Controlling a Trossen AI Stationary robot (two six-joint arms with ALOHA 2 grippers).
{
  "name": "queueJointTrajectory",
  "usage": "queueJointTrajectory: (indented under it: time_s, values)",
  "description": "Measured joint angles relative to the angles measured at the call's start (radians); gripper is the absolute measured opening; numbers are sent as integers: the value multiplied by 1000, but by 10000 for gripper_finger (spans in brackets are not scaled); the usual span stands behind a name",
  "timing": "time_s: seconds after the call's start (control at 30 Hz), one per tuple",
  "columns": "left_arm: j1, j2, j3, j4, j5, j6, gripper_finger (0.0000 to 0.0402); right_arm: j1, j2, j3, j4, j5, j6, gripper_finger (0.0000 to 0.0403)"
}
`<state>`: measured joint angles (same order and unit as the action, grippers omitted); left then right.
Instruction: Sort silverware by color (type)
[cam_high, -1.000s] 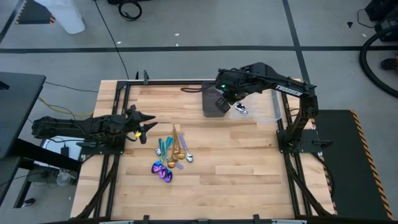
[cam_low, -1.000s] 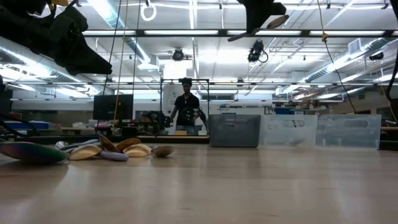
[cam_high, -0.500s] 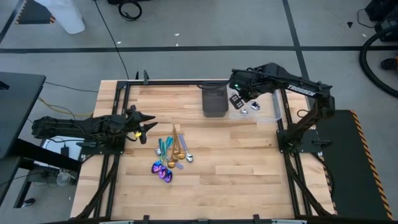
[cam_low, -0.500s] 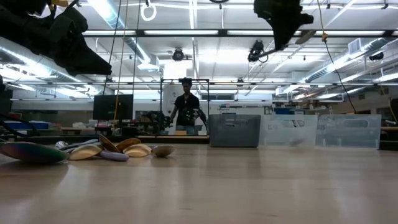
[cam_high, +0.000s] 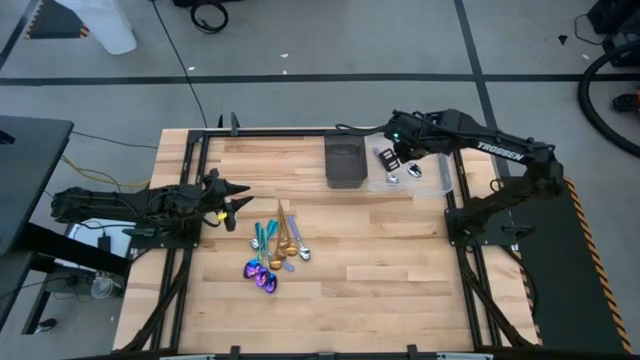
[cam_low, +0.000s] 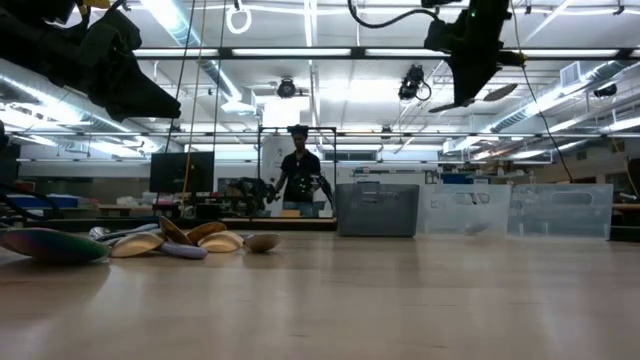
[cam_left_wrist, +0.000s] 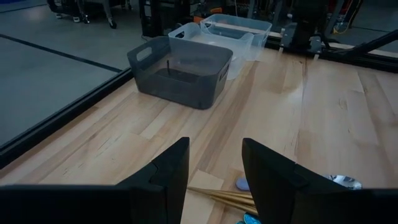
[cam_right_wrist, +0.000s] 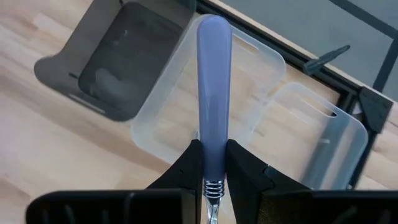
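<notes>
now held aloft at the back right of the table: a lavender-handled utensil (cam_right_wrist: 214, 93), pinched at its neck between the fingers of the right gripper (cam_high: 392, 165), clenched tight on it. long axis straight out ahead of the fingers, handle end leading, metal end back behind the grip; in the right wrist view, handle laid over the first clear bin (cam_right_wrist: 211, 118), pointing toward its far rim. seen from the low view as a dark blade (cam_low: 497, 93) jutting sideways, roughly level, high above the tabletop.

shifted since a second ago: then over the dark bin (cam_high: 345, 163), half a second ago just past its edge, now beyond it over the clear bins. pile and left arm unchanged.

rest of the silverware (cam_high: 273, 247) heaped on the wood toward the left middle, handles mostly running front to back: two teal pieces, a bunch of gold ones too overlapped to count, three purple-rainbow bowls nearest the front.

three bins along the back edge: one dark, two clear (cam_right_wrist: 323, 140), side by side.

left gripper (cam_high: 236, 199) hovering just left of the heap, fingers (cam_left_wrist: 168, 171) apart, grasping nothing.

a person (cam_low: 299, 180) standing in the room behind.
</notes>
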<state>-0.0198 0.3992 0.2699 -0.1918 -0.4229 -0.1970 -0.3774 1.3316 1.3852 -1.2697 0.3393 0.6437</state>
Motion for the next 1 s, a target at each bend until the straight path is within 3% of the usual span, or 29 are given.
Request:
queueJointTrajectory:
  time_s: [1.0]
  values:
    - [0,0,0,0,0,2,156,-143,-8,-414,559,-53,-188,58]
